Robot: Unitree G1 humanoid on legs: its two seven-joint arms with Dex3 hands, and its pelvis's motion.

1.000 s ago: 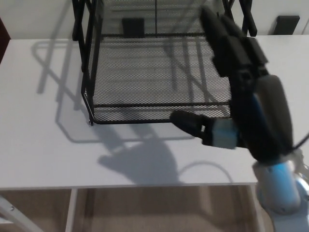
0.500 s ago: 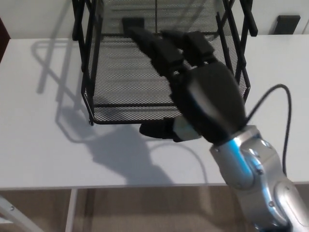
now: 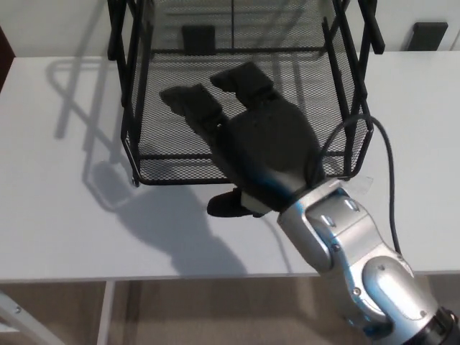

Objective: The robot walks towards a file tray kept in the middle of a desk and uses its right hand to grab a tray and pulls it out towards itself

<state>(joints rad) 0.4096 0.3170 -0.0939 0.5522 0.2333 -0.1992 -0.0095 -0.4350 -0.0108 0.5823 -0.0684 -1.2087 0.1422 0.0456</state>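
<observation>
The black mesh tray (image 3: 180, 129) sits in its rack on the far middle of the white desk (image 3: 57, 215). The right hand (image 3: 248, 140) grips the tray's near rim, two fingers (image 3: 194, 104) lying inside over the mesh and the thumb (image 3: 226, 205) outside, below the rim.

Single head view, looking steeply down from the robot's head.
The camera faces forward over the white counter (image 3: 57, 215), close above the mesh file tray (image 3: 180, 169); the right robot hand (image 3: 248, 144) fills mid-frame.
</observation>
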